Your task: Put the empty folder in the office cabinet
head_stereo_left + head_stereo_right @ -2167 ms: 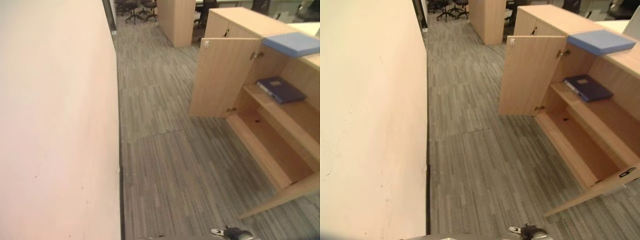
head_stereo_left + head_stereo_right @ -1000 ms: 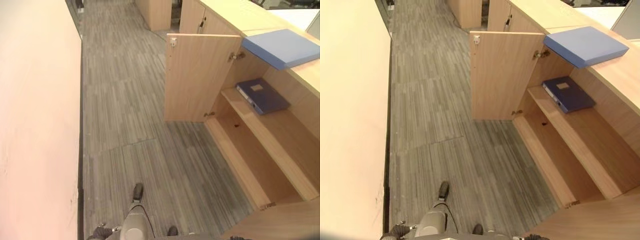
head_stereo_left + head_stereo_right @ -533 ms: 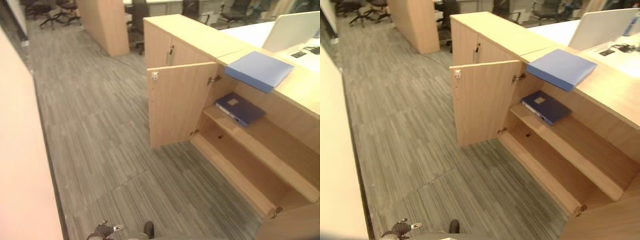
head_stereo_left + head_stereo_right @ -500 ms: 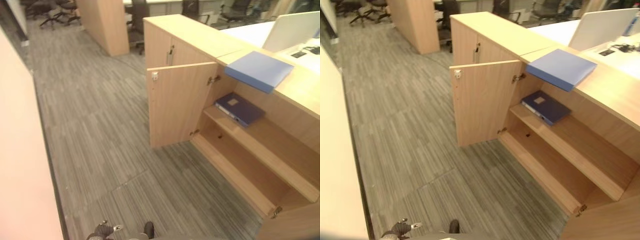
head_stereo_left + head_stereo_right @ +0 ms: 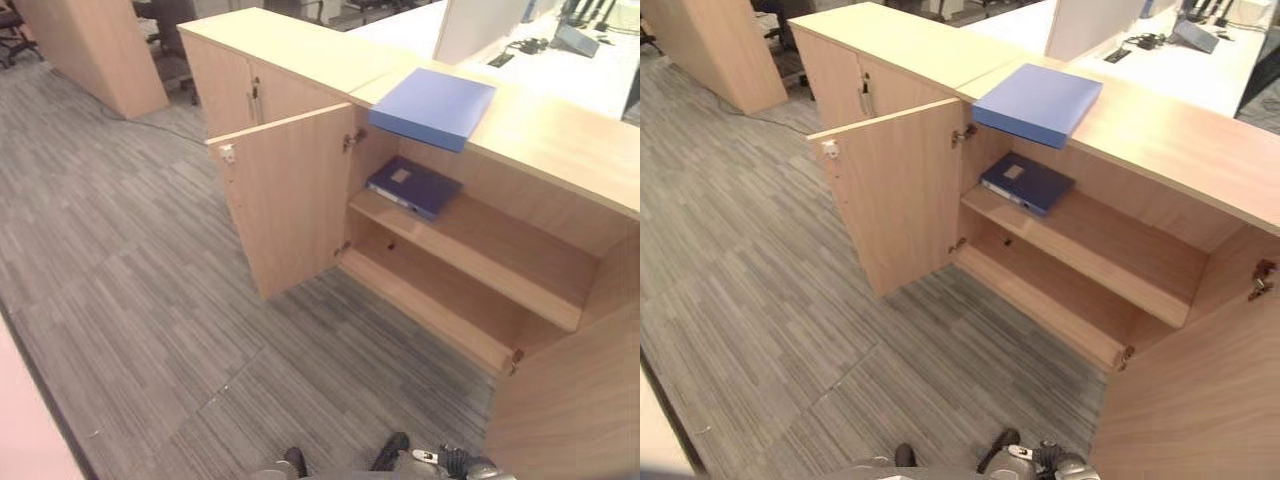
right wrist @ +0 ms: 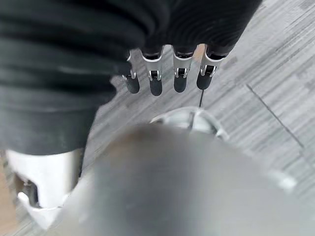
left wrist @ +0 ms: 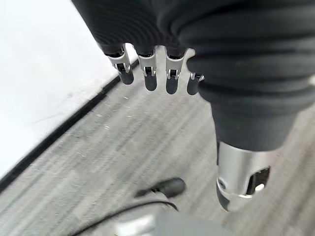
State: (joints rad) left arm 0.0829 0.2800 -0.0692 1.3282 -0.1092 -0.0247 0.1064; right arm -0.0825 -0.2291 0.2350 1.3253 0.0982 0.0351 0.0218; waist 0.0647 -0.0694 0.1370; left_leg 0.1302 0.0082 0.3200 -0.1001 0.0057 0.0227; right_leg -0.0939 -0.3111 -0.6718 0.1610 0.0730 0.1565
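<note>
In the left eye view, a flat light-blue folder [image 5: 433, 105] lies on the top surface of the light wooden office cabinet [image 5: 560, 140], one corner overhanging the open compartment. It looks stiff, light and smooth; that overhanging edge seems the best place to pinch.

In the right eye view, a dark-blue binder [image 5: 1026, 183] lies on the upper shelf [image 5: 1110, 265].

Left wrist view: the left hand [image 7: 147, 73] hangs with released fingers, holding nothing.

Right wrist view: the right hand [image 6: 167, 78] likewise hangs relaxed and empty.
</note>
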